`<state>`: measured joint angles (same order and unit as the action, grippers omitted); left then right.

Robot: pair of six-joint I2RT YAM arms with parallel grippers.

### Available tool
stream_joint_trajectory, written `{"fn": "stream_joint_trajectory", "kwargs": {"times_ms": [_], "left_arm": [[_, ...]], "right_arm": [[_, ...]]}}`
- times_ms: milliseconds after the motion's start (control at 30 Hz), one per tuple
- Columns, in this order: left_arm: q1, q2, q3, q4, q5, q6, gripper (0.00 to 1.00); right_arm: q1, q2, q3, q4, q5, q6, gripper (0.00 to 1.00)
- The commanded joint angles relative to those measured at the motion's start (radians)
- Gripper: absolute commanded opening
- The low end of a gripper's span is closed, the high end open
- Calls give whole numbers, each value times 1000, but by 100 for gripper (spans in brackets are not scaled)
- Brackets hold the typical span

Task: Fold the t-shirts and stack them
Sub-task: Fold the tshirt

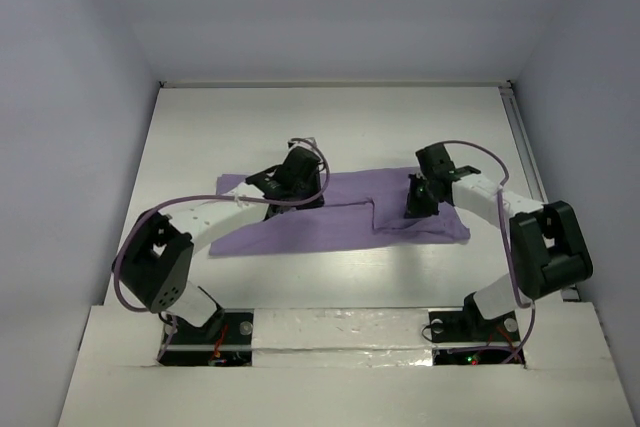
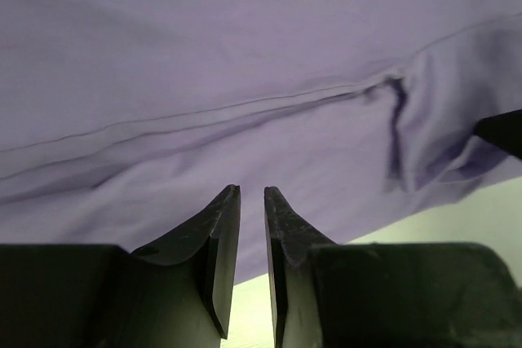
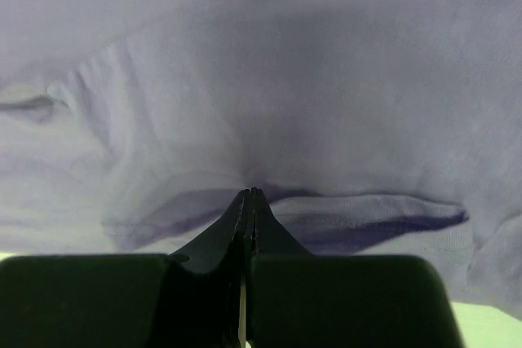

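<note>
At the left gripper (image 2: 251,195): jaws a narrow slit apart, tips above the t-shirt (image 1: 345,212), nothing seen caught between them. Just ahead of the tips, a long seam or folded edge running across. Just behind them, the near hem and then bare table (image 1: 300,117). Off to the right of those tips, a puckered fold, bunched and shadowed.

Between the two grippers: lavender cloth lying flat in a long band, with a step in its upper layer's edge about midway.

At the right gripper (image 3: 251,193): jaws pressed shut, seemingly nipping a small pinch of cloth, with wrinkles fanning away from the tips and a dark fold just below them on either side. Beyond the tips, smooth cloth; behind, a sliver of table.

Likely handling: very light, thin and limp, with no stiffness at all. Expect sagging and draping once lifted, easy sliding over the smooth table, and bunching under any sideways push. Nothing fragile. Best taken at a hem or doubled edge, for catching every layer in one shallow pinch. Better still with both grippers at matching spots along the same edge, well apart, to keep the fold straight. Risk with a one-layer pinch: lower layer left behind.
</note>
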<state>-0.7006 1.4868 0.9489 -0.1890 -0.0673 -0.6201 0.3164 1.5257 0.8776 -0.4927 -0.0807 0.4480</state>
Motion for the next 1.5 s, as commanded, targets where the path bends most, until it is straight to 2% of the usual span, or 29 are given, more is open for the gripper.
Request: {"fn": "stream_joint_trajectory", "kwargs": {"times_ms": [0,200,300,433,667,833,900,1100,1267,1467], "left_arm": [[-23,41,59,22,0,-30,15],[-59,95,85,54,24,-29,15],[-80,128,129,54,29,-15,15],[-125,197,226,48,40,-1,15],[-197,309,366,49,63,25,15],[-215,377,399,71,126,23,15],[-215,397,410,66,127,25,15],[-224,418,407,85,142,25,15],[-244,440,406,85,144,26,15],[-244,466,433,80,146,30,15]], "right_arm": [[6,-67,-37,-16,-37,-12,0],[6,-203,-129,-167,-142,4,0],[21,-321,-111,-259,-157,35,0],[21,-372,-22,-290,-9,32,0],[-16,-57,84,-61,111,3,0],[-16,89,136,2,81,-18,0],[-16,120,141,-6,18,-19,0],[-16,-21,31,-44,18,0,0],[-16,-127,-66,-110,-48,29,0],[-16,-252,-109,-214,-65,27,0]]}}
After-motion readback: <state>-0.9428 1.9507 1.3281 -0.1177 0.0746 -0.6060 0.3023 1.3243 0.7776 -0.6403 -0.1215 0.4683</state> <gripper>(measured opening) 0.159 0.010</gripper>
